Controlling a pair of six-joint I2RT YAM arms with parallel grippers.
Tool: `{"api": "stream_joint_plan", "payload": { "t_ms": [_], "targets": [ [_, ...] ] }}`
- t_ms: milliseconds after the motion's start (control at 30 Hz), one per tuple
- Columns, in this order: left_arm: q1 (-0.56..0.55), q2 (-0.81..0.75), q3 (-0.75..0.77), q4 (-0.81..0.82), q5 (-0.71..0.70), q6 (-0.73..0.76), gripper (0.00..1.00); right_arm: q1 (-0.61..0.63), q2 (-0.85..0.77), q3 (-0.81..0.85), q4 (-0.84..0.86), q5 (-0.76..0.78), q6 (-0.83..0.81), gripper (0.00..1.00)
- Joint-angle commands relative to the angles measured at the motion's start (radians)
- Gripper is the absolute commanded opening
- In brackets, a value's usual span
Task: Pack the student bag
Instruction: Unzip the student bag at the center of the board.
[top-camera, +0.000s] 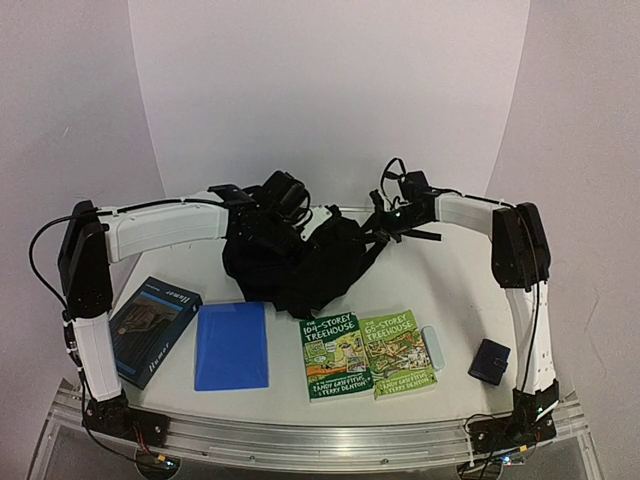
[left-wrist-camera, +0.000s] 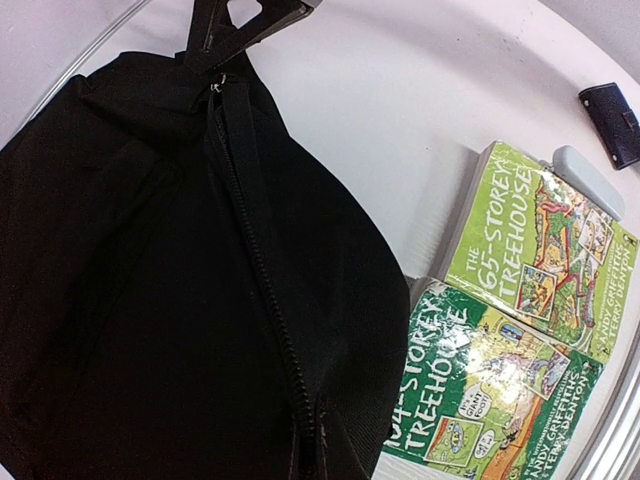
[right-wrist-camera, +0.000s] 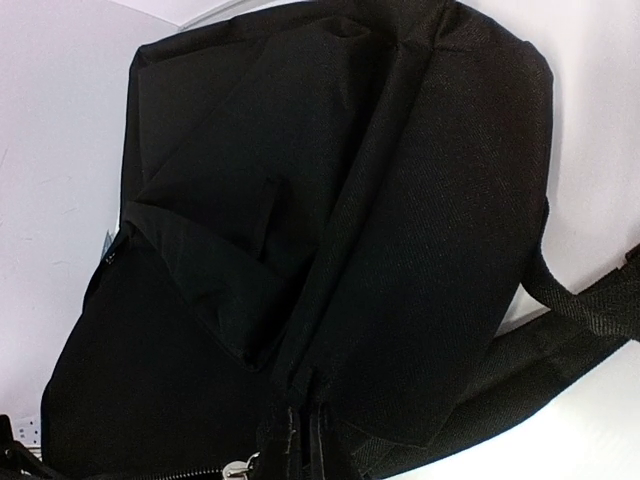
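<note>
Noting large soft black fabric backpack slumped at centre of white table, between both arms. Finding left gripper at its top edge, closed tight on end of black zip. Placing right gripper at strap side; it is closed too.

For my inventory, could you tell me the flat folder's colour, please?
The folder is plain blue, best seen in the top external view.

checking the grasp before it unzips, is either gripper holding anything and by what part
The left gripper appears shut on the student bag at one end of its zipper. The right gripper appears shut on the bag's strap side.
</note>
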Motion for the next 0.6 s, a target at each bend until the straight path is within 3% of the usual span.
{"api": "stream_joint_plan", "payload": {
  "t_ms": [0, 233, 567],
  "targets": [
    [-0.011, -0.127, -0.024, -0.107, 0.041, 0.033, 0.00, -0.064, 0.072, 0.050, 0.043, 0.207, -0.062, 0.00],
    [0.009, -0.098, -0.058, -0.062, -0.039, 0.096, 0.00, -0.143, -0.033, 0.047, 0.026, 0.199, -0.069, 0.00],
    [0.153, 0.158, 0.211, -0.046, -0.038, 0.201, 0.06, -0.200, -0.348, -0.409, 0.032, 0.132, -0.112, 0.00]
  ]
}}
